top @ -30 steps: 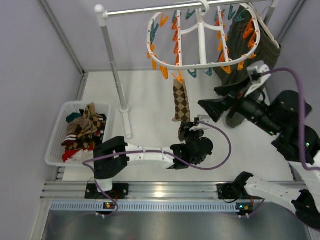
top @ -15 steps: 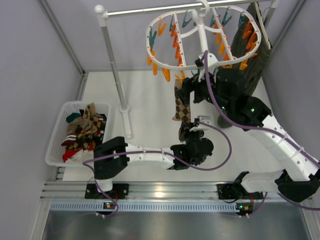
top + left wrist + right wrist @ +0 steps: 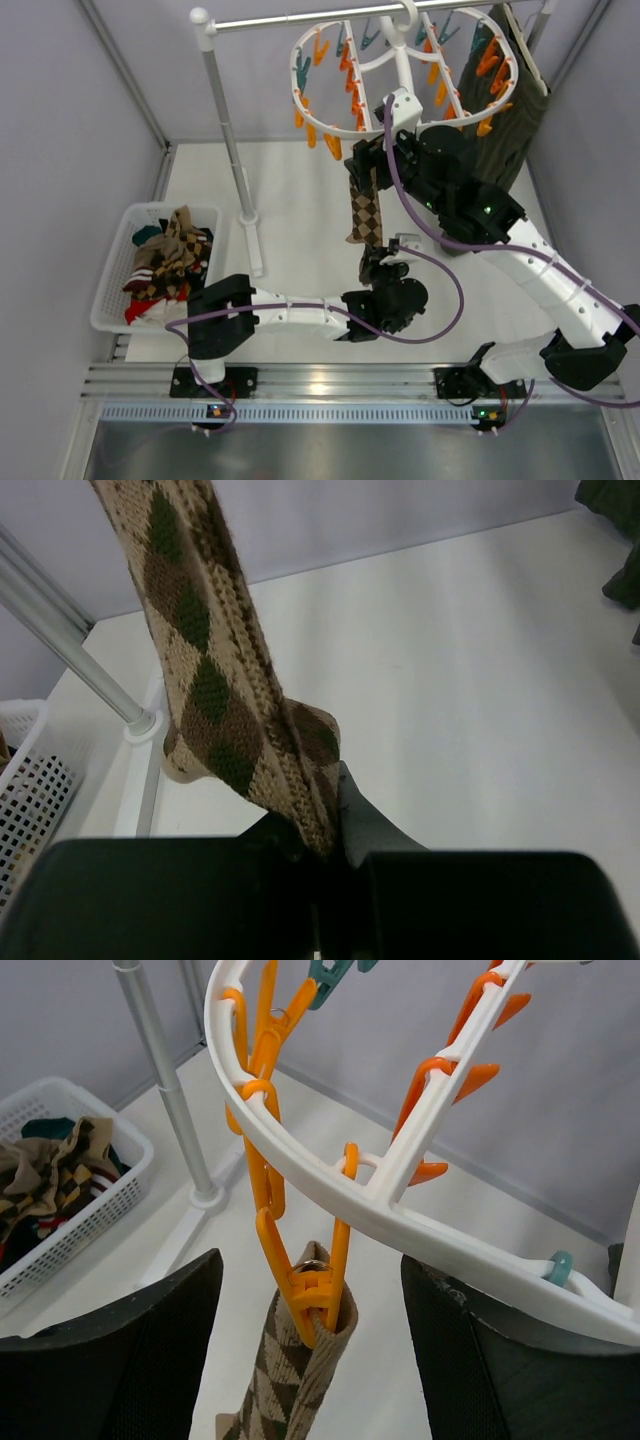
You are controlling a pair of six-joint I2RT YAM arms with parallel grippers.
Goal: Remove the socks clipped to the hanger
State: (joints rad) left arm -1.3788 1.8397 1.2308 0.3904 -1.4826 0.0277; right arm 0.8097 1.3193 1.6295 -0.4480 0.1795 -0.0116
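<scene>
Right wrist: right claw (image 3: 311,1285) open astride clip (image 3: 322,1305); left claw (image 3: 335,852) pinching sock (image 3: 215,690).

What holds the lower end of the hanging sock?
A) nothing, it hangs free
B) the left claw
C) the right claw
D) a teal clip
B: the left claw is shut on the lower end of the sock, while the right claw stands open on both sides of the orange clip at its top.
</scene>
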